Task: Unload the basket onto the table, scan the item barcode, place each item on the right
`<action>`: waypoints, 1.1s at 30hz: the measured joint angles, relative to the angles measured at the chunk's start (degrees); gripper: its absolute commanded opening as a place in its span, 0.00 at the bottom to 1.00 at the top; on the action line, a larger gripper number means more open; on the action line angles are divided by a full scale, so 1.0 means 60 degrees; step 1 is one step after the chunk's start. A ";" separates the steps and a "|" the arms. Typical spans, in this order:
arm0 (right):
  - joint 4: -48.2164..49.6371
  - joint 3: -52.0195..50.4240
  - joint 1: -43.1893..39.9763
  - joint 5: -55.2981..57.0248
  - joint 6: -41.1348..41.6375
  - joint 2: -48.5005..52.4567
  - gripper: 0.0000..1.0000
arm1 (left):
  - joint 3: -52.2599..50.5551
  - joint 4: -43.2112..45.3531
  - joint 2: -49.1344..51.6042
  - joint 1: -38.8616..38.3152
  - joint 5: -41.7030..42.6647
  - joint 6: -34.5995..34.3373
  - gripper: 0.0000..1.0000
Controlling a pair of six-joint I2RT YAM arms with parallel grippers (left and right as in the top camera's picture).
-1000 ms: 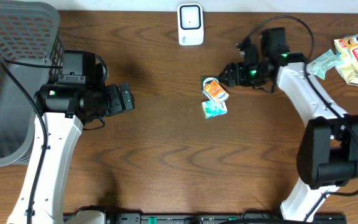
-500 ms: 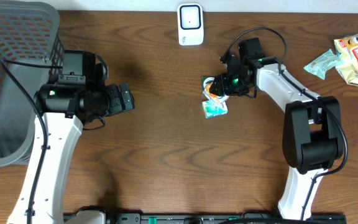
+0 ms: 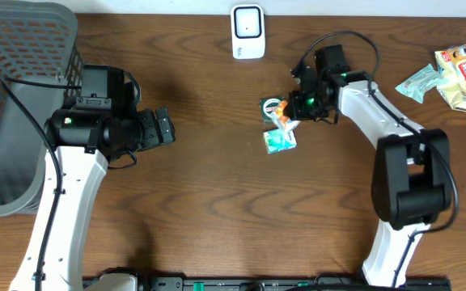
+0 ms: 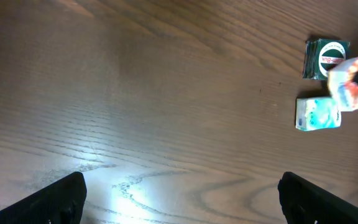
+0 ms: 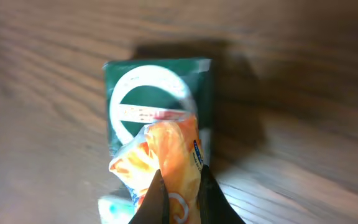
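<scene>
left arm point(image 3: 69, 182): white links, black joints | right arm point(image 3: 376, 109): same | right hand point(image 3: 288, 113): black, green light

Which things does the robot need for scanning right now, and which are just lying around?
Needed:
orange packet, pinched in the right gripper
white scanner

Lying around:
dark green packet
pale teal packet
snack bags
grey basket
the idle, open left gripper

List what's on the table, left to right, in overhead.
gray basket → left hand → white scanner → packet cluster, with the orange packet pinched in the right hand → pale green bag → yellow snack bag
</scene>
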 measured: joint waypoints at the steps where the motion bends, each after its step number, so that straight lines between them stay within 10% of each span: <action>1: -0.0004 0.0000 -0.0004 0.0426 0.0007 -0.0222 0.01 | 0.0000 0.0000 0.0000 0.0000 0.0000 0.0000 0.98; 9: -0.0390 0.0076 0.0025 0.6328 0.0954 -0.1792 0.01 | 0.0000 0.0000 0.0000 0.0000 0.0000 0.0000 0.98; 18: -0.0240 -0.0084 0.0127 0.8360 0.1341 0.0087 0.02 | 0.0000 0.0004 0.0000 0.0000 0.0000 0.0000 0.98; 26: -0.0255 -0.0186 0.1147 0.8754 0.1439 0.0470 0.46 | 0.0000 0.0000 0.0000 0.0000 0.0000 0.0000 0.98; 33: -0.0259 -0.0186 0.1989 0.8433 0.1483 0.0474 0.53 | 0.0000 0.0000 0.0000 0.0000 0.0000 0.0000 0.98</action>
